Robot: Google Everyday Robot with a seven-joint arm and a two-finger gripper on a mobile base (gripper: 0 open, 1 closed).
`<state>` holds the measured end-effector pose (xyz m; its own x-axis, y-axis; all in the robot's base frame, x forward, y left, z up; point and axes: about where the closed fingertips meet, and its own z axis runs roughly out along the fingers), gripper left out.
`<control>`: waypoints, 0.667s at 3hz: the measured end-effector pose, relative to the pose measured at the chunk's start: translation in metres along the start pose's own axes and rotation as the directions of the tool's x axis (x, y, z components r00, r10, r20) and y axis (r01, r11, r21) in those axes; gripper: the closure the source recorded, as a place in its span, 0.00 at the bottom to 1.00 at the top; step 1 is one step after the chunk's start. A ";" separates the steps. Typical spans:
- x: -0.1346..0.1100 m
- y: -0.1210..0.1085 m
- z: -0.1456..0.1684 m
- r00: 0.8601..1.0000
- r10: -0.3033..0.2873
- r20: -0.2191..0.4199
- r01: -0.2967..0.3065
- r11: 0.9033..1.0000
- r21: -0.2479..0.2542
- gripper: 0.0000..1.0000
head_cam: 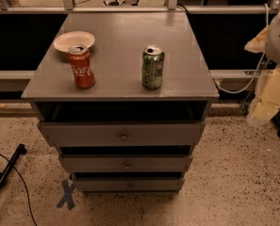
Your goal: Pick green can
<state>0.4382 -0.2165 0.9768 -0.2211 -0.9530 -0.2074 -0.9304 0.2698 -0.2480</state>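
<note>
The green can (152, 68) stands upright near the front edge of the grey cabinet top (125, 36), right of centre. It has a mottled green-and-white label and a silver top. My gripper (264, 105) hangs blurred at the right edge of the camera view, off the cabinet and well to the right of the can, higher than the top surface. It holds nothing that I can see.
A red Coca-Cola can (81, 67) stands front left, with a white paper plate (73, 41) just behind it. The cabinet has three drawers (123, 136) below. A metal rail (130, 8) runs behind. A dark stand leg (5, 175) and cable lie on the floor at left.
</note>
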 end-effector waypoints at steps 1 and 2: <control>0.000 0.000 0.000 1.000 0.000 0.000 0.000 1.000 0.000 0.00; -0.007 -0.009 0.007 0.999 0.017 0.031 -0.017 1.000 -0.001 0.00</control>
<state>0.4503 -0.2115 0.9734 -0.2279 -0.9434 -0.2409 -0.9267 0.2861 -0.2438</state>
